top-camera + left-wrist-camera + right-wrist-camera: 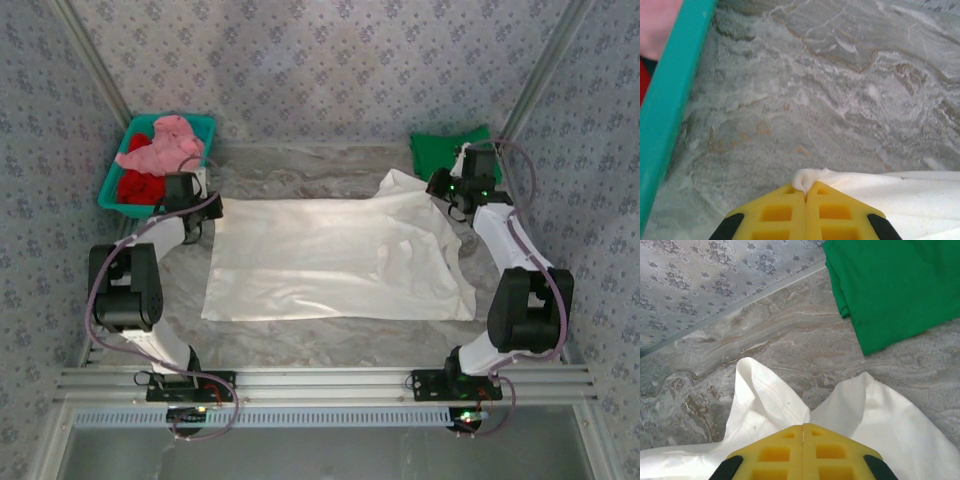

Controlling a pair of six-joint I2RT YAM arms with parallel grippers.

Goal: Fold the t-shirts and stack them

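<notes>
Left gripper (806, 187) and right gripper (802, 428) pinch far corners of the white t-shirt (330, 262), so the fold probably needs both drawn nearward together.

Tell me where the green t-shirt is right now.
In the top view the green t-shirt lies folded at the far right corner of the table, just beyond the right gripper and apart from the white t-shirt.

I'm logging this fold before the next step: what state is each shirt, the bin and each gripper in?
cream-white t-shirt: spread out on the table, pinched at both far ends
green t-shirt: folded, lying apart
pink t-shirt: crumpled in the bin
red t-shirt: crumpled beside it
teal bin: holding both
left gripper: shut on cream-white t-shirt
right gripper: shut on cream-white t-shirt
</notes>
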